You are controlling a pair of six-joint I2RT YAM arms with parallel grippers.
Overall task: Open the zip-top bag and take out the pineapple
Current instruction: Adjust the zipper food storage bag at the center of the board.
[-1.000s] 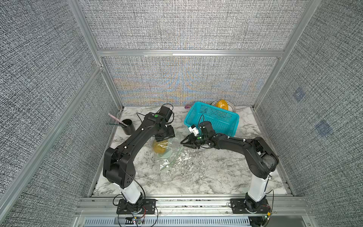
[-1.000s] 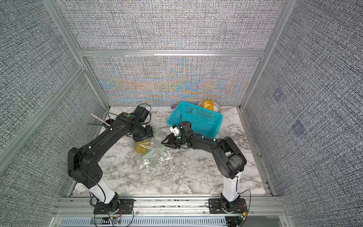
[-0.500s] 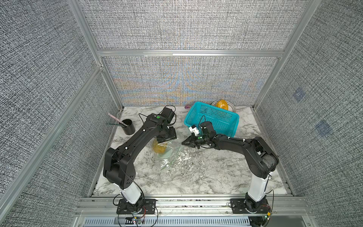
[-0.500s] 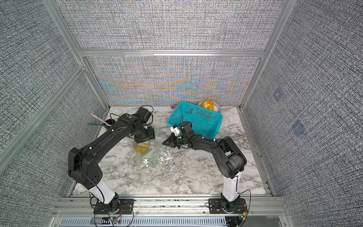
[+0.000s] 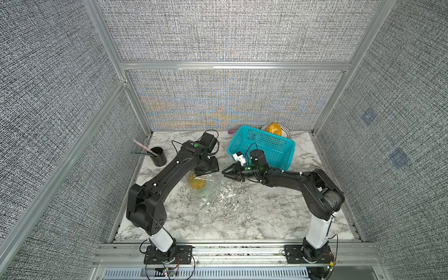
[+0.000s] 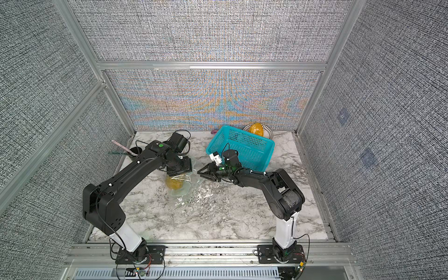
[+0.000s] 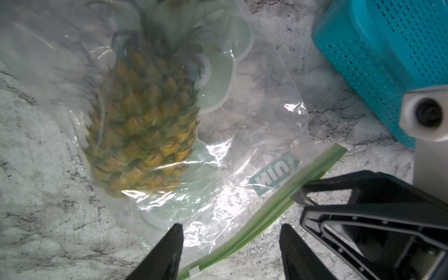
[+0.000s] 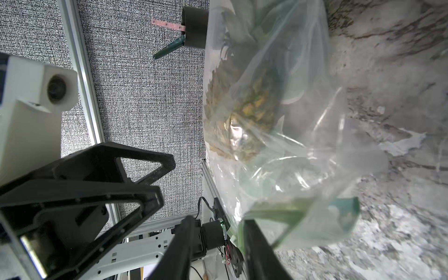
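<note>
Pineapple (image 7: 143, 121) lies on its side inside the bag (image 7: 254, 126), just ahead of the left gripper (image 7: 230, 226). Its scaled body reads well through the plastic in the left wrist view, but the crown is blurred by pale printed patches and cut off at the frame edge. In the right wrist view the pineapple (image 8: 252, 106) is only a dim shape behind folds, and in both top views it is a yellow blob (image 5: 196, 180) under glare, partly covered by the left wrist.

The bag rests on the table (image 5: 242, 218). Its strip (image 7: 278, 201) runs across between the left gripper's fingers (image 7: 174, 242), which stand wide apart and grasp nothing; whether they touch the plastic I cannot tell, nor whether the zip is sealed. A printed word beside the strip is half hidden.

The right gripper (image 8: 218, 219) meets the strip just beyond the left gripper's reach. Its jaws are parted, with the left arm's base showing between them, and a fold of strip lies against one finger (image 8: 252, 242), pinched by nothing that shows.

The basket (image 5: 261, 145) sits behind the right gripper's wrist, cut off in the left wrist view (image 7: 388, 48). A fruit (image 5: 274, 129) behind the basket is only slightly hidden by its rim. The cup (image 5: 158, 157) stands well off on the left arm's outer side; what it holds is too small to name.
</note>
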